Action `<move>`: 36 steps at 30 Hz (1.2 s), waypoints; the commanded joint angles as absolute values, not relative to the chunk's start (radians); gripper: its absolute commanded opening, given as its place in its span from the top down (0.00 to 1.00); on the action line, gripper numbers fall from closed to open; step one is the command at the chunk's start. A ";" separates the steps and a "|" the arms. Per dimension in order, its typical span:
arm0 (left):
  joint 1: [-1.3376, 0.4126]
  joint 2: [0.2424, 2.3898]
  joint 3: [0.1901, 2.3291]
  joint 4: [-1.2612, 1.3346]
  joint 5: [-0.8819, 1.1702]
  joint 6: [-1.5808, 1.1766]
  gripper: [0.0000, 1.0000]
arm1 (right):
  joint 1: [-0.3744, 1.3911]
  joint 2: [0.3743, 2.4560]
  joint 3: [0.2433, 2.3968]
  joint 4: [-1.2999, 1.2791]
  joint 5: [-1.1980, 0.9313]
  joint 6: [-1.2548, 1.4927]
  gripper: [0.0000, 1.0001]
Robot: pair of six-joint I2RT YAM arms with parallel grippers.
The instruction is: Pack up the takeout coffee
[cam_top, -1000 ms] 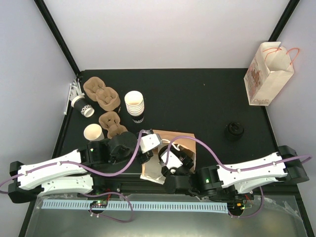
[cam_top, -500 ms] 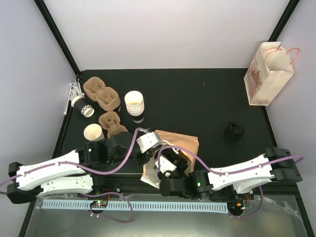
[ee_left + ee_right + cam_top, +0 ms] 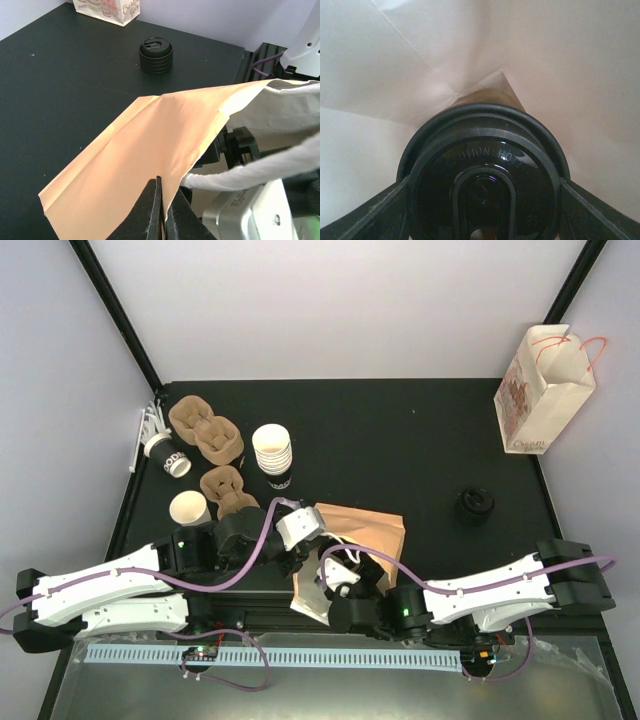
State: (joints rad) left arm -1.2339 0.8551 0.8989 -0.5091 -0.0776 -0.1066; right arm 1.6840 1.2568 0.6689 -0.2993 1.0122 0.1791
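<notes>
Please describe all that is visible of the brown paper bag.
The brown paper bag lies on its side at the near edge of the black table, mouth toward the arms. It looks like kraft paper, brown outside, white inside, with a twisted white handle. The left tool pinches its upper lip; the right tool holds a lidded cup inside it.

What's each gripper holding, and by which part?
Left gripper: brown paper bag, pinched at its edge. Right gripper: lidded coffee cup inside the bag, fingers on opposite sides of the black lid.
</notes>
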 commanded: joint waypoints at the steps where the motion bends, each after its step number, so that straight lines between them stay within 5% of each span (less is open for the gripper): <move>1: -1.241 0.852 0.963 -0.497 -0.028 -0.138 0.98 | 1.656 1.229 0.652 -0.248 1.016 0.143 0.58; 22: -1.241 0.888 0.962 -0.482 0.031 -0.173 0.97 | 1.482 1.145 0.660 -0.301 0.836 0.283 0.61; 36: -1.235 0.906 1.038 -0.507 0.019 -0.264 0.98 | 1.478 1.365 0.769 -0.437 0.883 0.277 0.62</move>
State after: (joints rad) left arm -1.2106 0.8978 0.9325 -0.5541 -0.1150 -0.1902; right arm 1.5066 1.3304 0.7425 -0.3401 0.8616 0.2943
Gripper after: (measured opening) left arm 0.030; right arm 0.737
